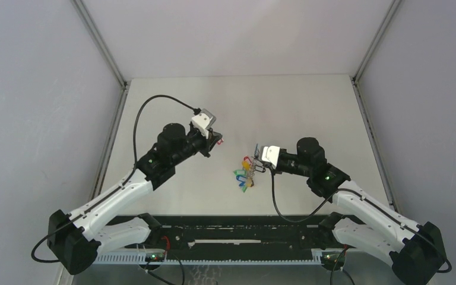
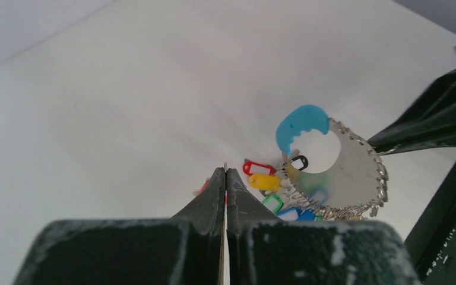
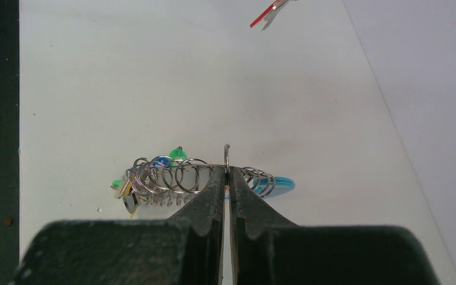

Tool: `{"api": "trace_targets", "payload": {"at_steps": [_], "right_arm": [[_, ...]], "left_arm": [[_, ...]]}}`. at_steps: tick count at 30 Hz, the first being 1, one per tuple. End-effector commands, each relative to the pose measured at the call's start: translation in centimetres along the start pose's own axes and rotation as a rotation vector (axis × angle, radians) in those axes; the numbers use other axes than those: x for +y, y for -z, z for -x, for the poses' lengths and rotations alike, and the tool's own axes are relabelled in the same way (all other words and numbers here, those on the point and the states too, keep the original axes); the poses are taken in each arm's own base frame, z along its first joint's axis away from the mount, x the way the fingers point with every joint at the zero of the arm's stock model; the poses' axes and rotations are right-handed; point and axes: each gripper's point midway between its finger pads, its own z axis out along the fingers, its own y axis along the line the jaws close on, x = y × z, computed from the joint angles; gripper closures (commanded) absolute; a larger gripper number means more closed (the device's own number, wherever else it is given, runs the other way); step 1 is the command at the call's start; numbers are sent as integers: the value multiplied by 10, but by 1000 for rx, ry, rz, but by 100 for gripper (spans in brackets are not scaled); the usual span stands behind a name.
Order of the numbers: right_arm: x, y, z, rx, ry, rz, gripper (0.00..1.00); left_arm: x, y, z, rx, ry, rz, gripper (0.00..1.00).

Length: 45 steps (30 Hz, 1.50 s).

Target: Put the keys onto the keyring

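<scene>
My left gripper (image 1: 217, 141) is shut on the red-tagged key (image 1: 221, 141) and holds it above the table, left of the keyring. In the left wrist view the jaws (image 2: 225, 175) pinch a thin metal part, and a sliver of the red tag (image 2: 203, 187) shows beside them. The key also shows at the top of the right wrist view (image 3: 266, 13). My right gripper (image 1: 257, 155) is shut on the rim of the keyring (image 1: 247, 174) and holds it upright. The keyring's light-blue band (image 2: 301, 124) and grey metal part (image 2: 359, 178) face the left wrist. It appears edge-on in the right wrist view (image 3: 172, 175), at the gripper (image 3: 227, 172).
Several colourful tagged keys (image 2: 265, 181) hang from the keyring's rim, one of them with a red tag (image 2: 257, 168). White walls enclose the table (image 1: 309, 107) on three sides. A black rail (image 1: 231, 228) runs along the near edge.
</scene>
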Motion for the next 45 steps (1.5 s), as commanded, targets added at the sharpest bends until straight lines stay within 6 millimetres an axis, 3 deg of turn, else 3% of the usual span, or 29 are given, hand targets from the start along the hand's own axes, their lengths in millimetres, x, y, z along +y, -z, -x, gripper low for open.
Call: {"api": "trace_targets", "payload": {"at_steps": [1,14,28,45], "right_arm": [[-15,3,34,-112,48,-51,100],[-18,11,51,-189,18,-48,100],[0,7,56,-253,41,109,100],[-9,-6,52,-293,102,155,100]], "left_arm": [[-22,7,26,-120,-113,-169,100],[-73,19,29,-99,-284,-524,100],[-89,23,15,-67,-390,-655,100],[-110,35,16,-111,-454,-793,100]]}}
